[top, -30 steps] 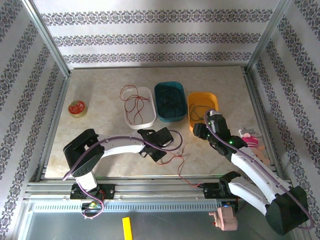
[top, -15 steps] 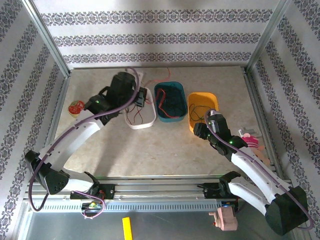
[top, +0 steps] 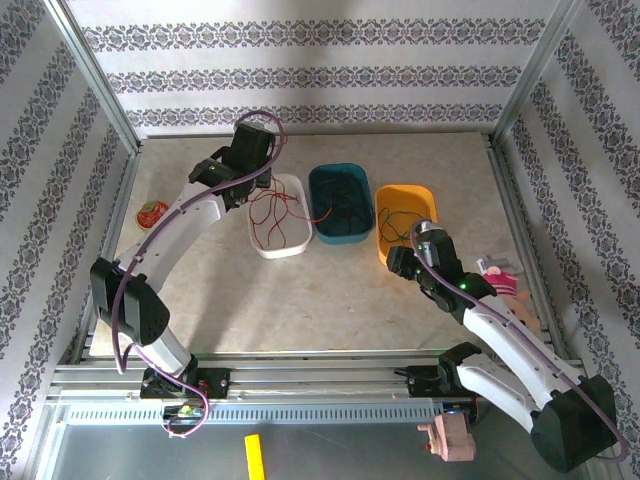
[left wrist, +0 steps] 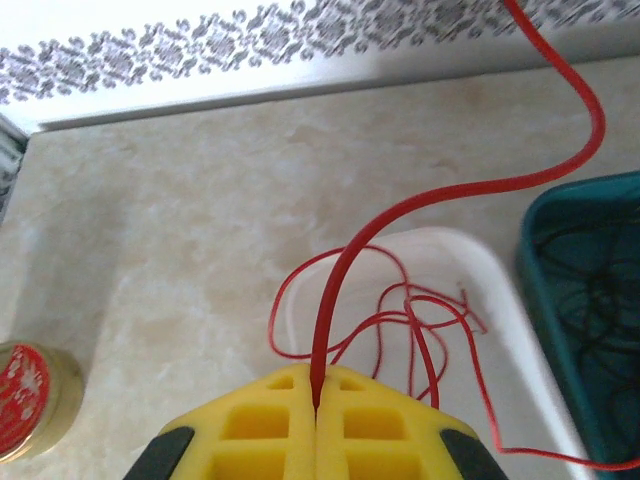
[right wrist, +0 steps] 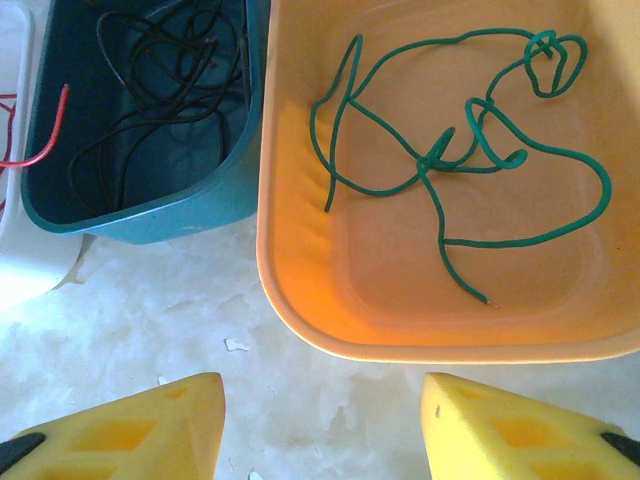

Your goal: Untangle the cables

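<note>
Between the fingers of my left gripper, pressed tight together, the red cable is pinched and climbs up and off to the right. Below and ahead of them its loops lie in the white tray, while one end strays into the teal tray beside the black cable. I judge the high hold is meant to pull that end clear. My right gripper has its fingers apart and empty, just short of the orange tray, where the green cable lies alone.

The left hand, pinching a red cable, has swung from the counter's front to the white tray's far end. The cable's tail now trails into the teal tray.
</note>
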Robot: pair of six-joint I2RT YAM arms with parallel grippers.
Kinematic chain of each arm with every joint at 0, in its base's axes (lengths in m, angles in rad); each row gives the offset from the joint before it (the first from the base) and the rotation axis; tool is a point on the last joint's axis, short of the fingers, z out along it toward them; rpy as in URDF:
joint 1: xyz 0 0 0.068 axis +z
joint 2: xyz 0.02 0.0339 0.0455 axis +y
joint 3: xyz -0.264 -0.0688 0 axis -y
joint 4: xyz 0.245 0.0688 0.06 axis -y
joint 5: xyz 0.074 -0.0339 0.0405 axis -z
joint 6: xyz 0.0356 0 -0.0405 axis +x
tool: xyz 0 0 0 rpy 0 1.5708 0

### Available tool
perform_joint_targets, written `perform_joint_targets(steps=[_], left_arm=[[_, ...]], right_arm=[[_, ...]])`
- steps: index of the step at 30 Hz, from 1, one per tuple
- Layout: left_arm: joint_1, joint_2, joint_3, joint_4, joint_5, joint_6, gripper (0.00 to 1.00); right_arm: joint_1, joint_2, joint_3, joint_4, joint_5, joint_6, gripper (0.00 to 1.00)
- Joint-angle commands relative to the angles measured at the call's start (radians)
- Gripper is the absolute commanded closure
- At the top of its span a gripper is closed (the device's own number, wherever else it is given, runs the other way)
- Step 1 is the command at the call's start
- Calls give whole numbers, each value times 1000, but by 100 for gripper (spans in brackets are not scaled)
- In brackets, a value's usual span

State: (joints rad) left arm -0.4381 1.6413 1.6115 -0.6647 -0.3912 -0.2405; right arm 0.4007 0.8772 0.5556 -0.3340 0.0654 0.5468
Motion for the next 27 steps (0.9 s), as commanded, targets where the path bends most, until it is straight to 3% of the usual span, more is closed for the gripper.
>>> perform_joint_targets(steps=[1,12,15,21,27], left_arm=[[11,-23,-10,-25,-110,-21,100],[45,-28,-37,-20,-271,14,100],[46,-11,-49,-19,-233,1,100],[47,55,-78,13,1,-33,100],[47,176,-50,-41,90,-81,100]], right_arm=[[-9,-18,-16,-13,-3,-10,46],[-11,0,-14,-2,-7,-8,46],[-11,0,-17,1,-8,-7,46],[-11,-2,-11,-5,-10,-8,46],[-11,-9,2,-23,-7,-22,45]])
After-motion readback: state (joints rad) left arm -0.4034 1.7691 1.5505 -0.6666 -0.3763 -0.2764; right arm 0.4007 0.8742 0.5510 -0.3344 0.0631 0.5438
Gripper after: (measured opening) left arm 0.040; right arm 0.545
